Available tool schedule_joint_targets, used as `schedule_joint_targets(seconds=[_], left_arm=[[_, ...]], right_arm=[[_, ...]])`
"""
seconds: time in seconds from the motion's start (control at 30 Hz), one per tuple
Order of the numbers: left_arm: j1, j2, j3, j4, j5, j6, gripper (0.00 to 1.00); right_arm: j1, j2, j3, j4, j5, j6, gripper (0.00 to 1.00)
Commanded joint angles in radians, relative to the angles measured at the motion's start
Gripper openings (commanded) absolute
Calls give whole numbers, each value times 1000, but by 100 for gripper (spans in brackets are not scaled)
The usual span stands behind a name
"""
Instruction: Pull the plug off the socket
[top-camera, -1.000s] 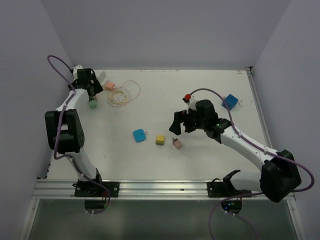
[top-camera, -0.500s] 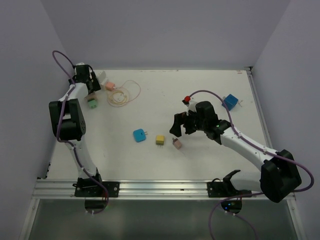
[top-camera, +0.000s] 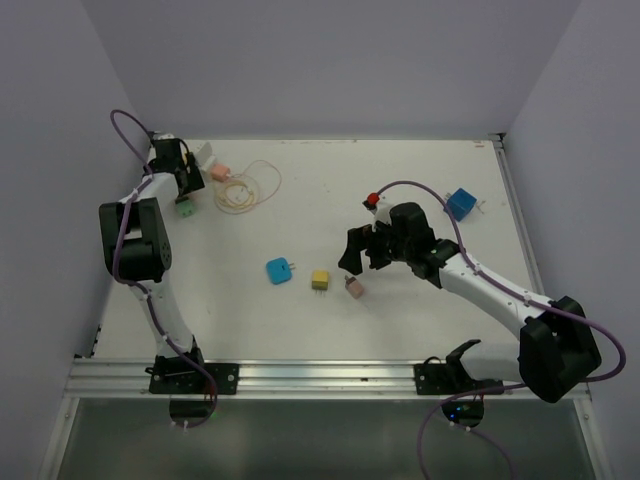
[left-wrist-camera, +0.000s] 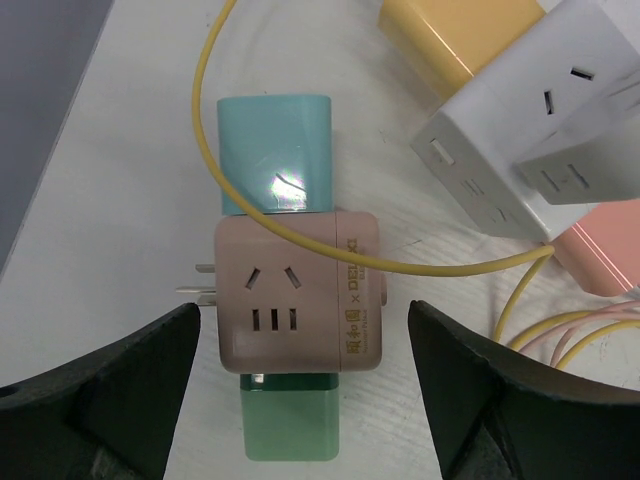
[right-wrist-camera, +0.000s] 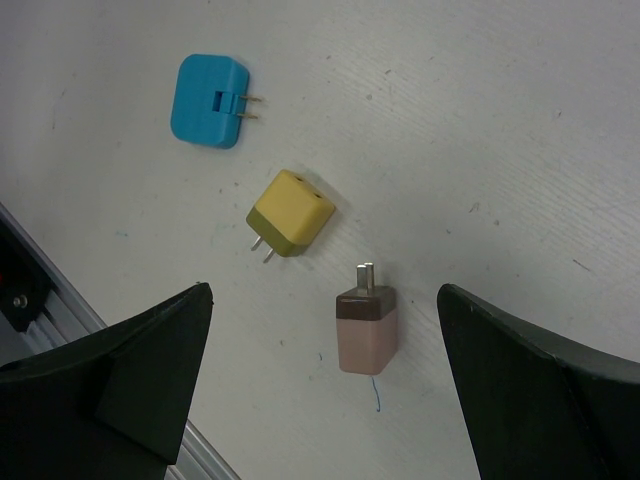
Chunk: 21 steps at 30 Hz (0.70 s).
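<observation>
socket cube (left-wrist-camera: 298, 290): dusty pink | plug 1 (left-wrist-camera: 275, 150): teal | plug 2 (left-wrist-camera: 290, 420): green | cable (left-wrist-camera: 197, 100): yellow

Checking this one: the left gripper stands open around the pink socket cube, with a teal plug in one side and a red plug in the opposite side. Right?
Not quite: opposite the teal plug sits a green plug, not a red one, as the left wrist view shows. The left gripper does stand open around the pink socket cube.

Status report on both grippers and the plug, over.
Left gripper open, straddling pink socket cube, not gripping. Teal plug and green plug both seated. Yellow cable draped across the cube. Right gripper open, empty.
</observation>
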Motion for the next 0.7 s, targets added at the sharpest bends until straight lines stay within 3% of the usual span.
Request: schedule_joint_targets(seconds=[0.0, 0.27, 0.37, 0.57, 0.67], left_arm=[[7, 8, 35, 50, -5, 24, 86], [7, 47, 57, 47, 10, 8, 76], [7, 33, 41, 47, 7, 10, 64], [7, -64, -66, 45, -40, 21, 24], [7, -128, -115, -24, -73, -5, 15]], right_arm=[[5, 2, 11, 37, -17, -18, 99], [5, 5, 11, 34, -17, -20, 99], [5, 6, 11, 37, -17, -20, 99], [7, -9, 15, 34, -25, -23, 99], [5, -20, 11, 29, -26, -24, 99]])
